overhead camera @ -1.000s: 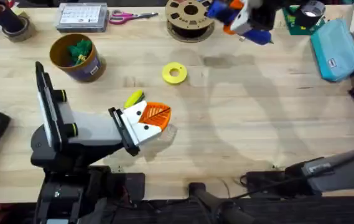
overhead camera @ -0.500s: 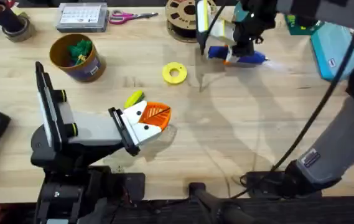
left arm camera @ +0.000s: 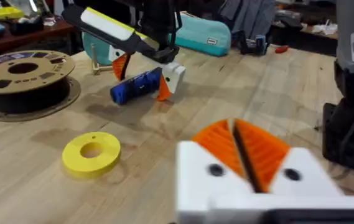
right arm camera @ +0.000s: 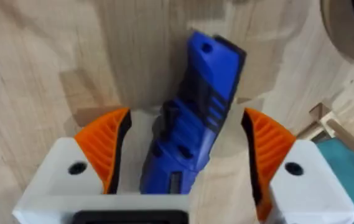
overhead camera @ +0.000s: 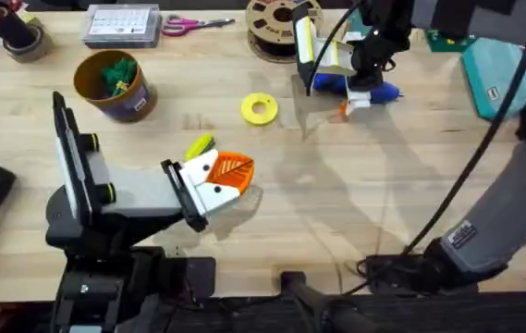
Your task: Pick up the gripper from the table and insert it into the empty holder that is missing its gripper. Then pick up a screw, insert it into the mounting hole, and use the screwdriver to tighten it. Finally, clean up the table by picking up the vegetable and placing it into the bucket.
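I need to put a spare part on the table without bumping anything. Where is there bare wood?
The widest bare stretch of table lies in front of the screwdriver, right of the left end effector. A smaller gap lies between the bucket and the yellow ring. The far edge is crowded: scissors, spool, teal pouch.

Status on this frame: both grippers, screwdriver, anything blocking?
Right gripper open, straddling screwdriver on the table. Left gripper shut, empty, near vegetable. Nothing blocking.
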